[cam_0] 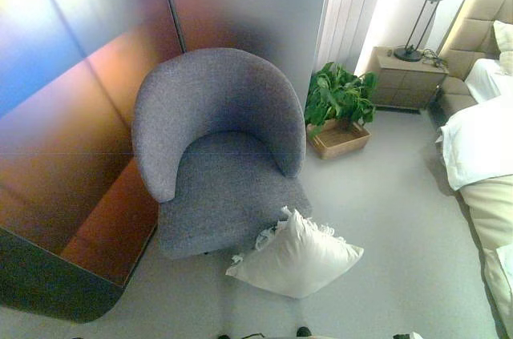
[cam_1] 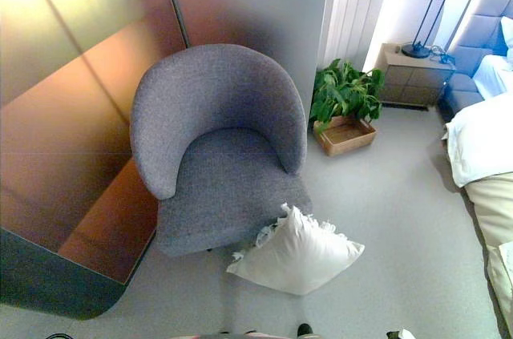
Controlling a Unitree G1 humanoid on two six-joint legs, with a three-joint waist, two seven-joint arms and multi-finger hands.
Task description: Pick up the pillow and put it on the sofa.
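The white pillow (cam_0: 298,257) lies on the grey floor (cam_0: 385,211), leaning against the near right corner of the grey sofa chair (cam_0: 220,155), whose seat is bare. No robot hand shows in either view (so whether the fingers are apart or together cannot be told). Beyond, to the right, a potted plant (cam_0: 338,97) sits in a basket (cam_0: 340,139), then a nightstand (cam_0: 407,78) with a lamp (cam_0: 425,10), and a bed (cam_0: 481,155) at the far right.
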